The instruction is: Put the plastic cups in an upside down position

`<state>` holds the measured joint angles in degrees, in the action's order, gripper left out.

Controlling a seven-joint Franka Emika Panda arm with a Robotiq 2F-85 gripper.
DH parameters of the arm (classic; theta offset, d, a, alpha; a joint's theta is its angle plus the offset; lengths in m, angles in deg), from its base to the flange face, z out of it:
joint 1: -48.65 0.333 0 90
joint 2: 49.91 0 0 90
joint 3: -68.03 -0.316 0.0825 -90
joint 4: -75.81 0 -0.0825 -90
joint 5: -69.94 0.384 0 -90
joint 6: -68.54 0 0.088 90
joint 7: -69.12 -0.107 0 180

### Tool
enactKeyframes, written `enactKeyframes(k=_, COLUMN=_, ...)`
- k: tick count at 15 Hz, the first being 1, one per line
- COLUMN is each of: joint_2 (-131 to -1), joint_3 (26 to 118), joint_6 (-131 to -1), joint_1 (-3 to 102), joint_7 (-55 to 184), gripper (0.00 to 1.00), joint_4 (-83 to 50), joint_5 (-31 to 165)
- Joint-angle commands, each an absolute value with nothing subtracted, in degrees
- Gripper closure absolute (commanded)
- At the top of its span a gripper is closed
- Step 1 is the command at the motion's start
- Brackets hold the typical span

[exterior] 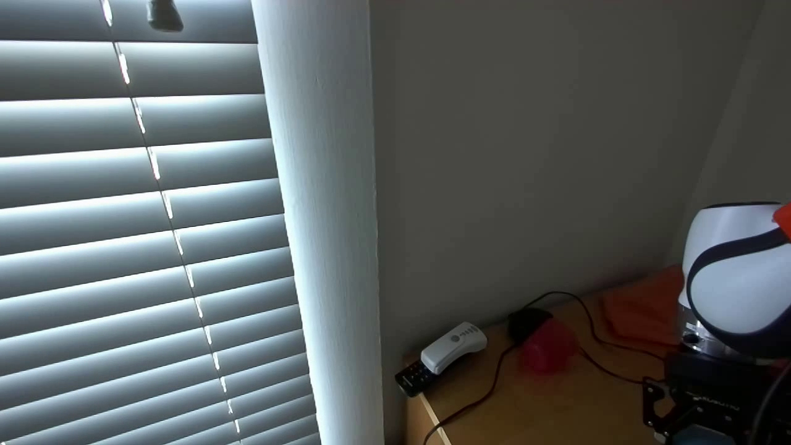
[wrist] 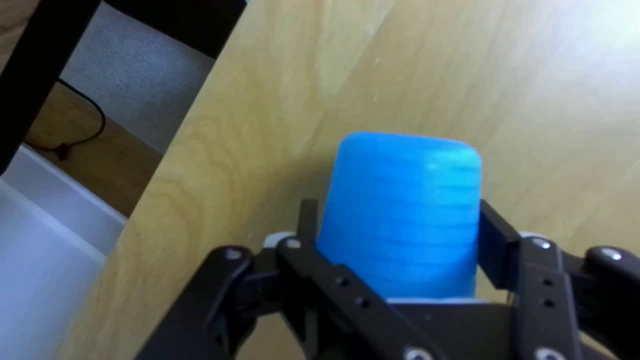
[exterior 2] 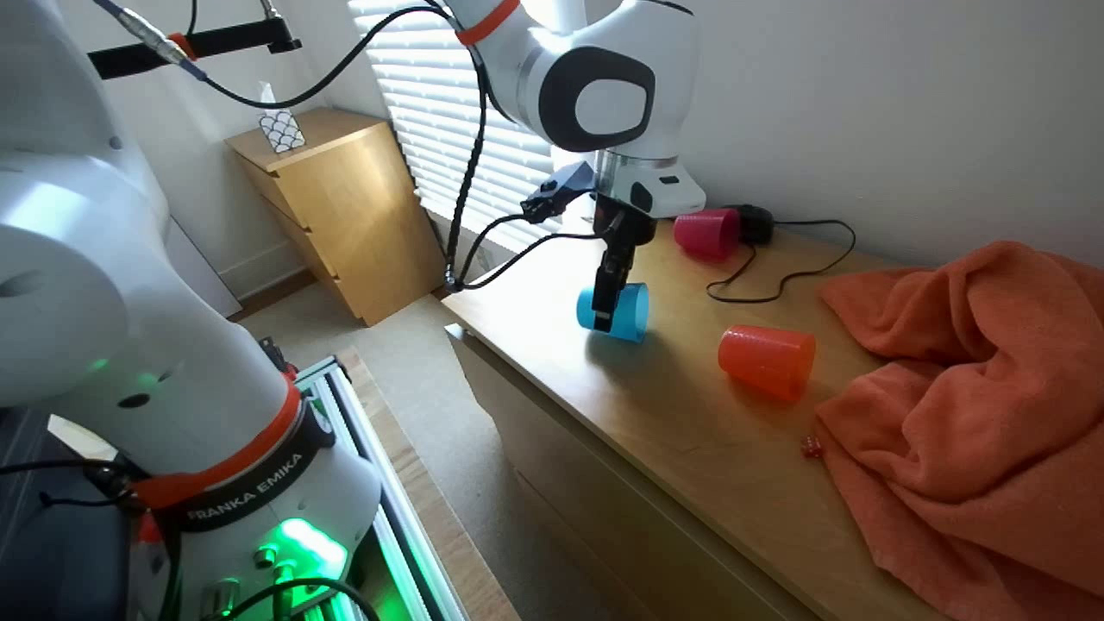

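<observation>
In an exterior view, can see rumpled orange cloth [exterior 2: 975,414] toward three o'clock, black corded block [exterior 2: 756,224] toward two, tissue box [exterior 2: 282,131] atop wooden cabinet [exterior 2: 371,220] toward ten. In an exterior view, can see blinds [exterior: 130,247] toward nine, white device [exterior: 454,347] toward five, overlapping black remote [exterior: 414,377].

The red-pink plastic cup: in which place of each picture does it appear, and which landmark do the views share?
In an exterior view: the red-pink plastic cup is right of centre, in the lower half.
In an exterior view: the red-pink plastic cup is right of centre, above mid-height.
In the wrist view: it does not appear.
Shared landmark: the light-brown wooden tabletop, visible in all three views.
</observation>
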<state>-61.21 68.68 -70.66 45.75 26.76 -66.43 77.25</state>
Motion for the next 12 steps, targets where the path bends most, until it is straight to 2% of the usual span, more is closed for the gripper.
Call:
enactKeyframes(k=1, joint_2=-62.3, joint_3=69.6, joint_6=-60.7, joint_1=43.5, joint_7=38.2, gripper=0.52, joint_4=-62.9, joint_5=85.8)
enactKeyframes(k=12, joint_2=-77.0, joint_3=73.5, joint_6=-27.1, joint_1=37.2, joint_7=59.4, gripper=0.52, joint_4=-47.0, joint_5=96.1)
